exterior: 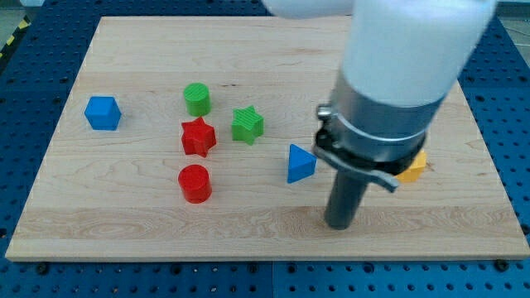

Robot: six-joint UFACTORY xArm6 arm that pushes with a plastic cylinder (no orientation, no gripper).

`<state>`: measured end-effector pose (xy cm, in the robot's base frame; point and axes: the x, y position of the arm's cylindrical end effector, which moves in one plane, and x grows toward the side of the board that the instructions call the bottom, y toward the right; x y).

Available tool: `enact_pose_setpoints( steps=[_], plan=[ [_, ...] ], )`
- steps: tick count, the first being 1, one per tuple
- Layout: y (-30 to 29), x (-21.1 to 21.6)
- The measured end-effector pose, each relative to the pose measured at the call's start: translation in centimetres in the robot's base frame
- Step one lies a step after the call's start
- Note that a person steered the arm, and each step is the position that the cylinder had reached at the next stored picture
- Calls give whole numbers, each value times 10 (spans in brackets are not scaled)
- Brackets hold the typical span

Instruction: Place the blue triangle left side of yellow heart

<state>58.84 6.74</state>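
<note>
The blue triangle [300, 163] lies on the wooden board [149, 223], right of the middle. My tip [339, 223] rests on the board just below and to the right of it, a short gap apart. A yellow block [412, 168] shows only in part behind the arm at the view's right; its shape is hidden.
A blue cube [103, 112] sits at the left. A green cylinder [197, 99], a green star [247, 124], a red star [198, 136] and a red cylinder [195, 183] cluster left of the middle. The arm's wide body [397, 74] covers the upper right.
</note>
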Motion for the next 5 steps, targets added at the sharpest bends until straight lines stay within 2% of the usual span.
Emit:
enact_pose_setpoints(
  steps=[2,3,4,5],
  plan=[
    [-52,-18],
    [-53,-43],
    [-45,-61],
    [-5,-62]
  ],
)
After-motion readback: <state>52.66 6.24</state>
